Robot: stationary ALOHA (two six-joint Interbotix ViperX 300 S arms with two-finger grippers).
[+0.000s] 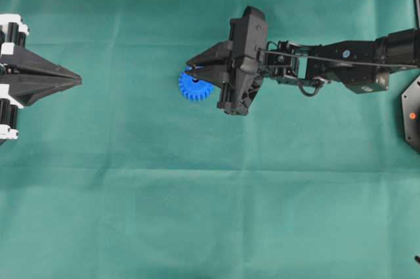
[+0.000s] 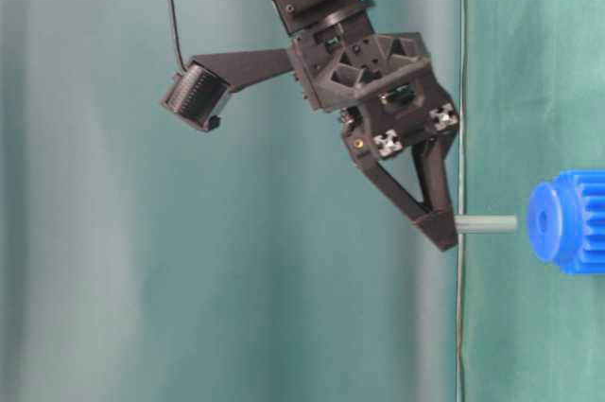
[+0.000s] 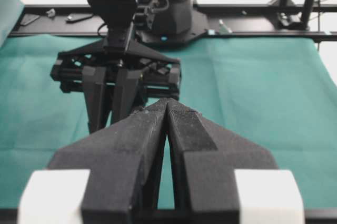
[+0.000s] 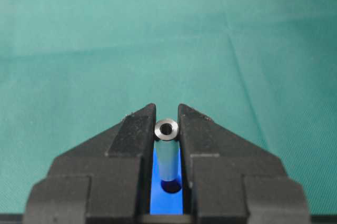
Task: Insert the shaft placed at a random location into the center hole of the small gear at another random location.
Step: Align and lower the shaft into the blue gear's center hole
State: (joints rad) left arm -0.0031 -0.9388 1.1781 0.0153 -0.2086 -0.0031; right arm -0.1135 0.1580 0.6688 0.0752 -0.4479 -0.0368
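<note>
One shaft (image 2: 486, 223), gripped by right hand (image 2: 442, 229), hangs just clear of gear (image 2: 567, 220).

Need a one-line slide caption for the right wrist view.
Right gripper pinches the upright shaft directly above the small gear, over green cloth.

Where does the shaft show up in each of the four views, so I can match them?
Overhead exterior: not discernible, hidden under the right gripper above the small gear.
Table-level exterior: the shaft, mid-right, sticking out from the fingers toward the gear.
Left wrist: not visible.
Right wrist: lower centre, clamped between the fingers.
Shared landmark: the blue gear.
</note>
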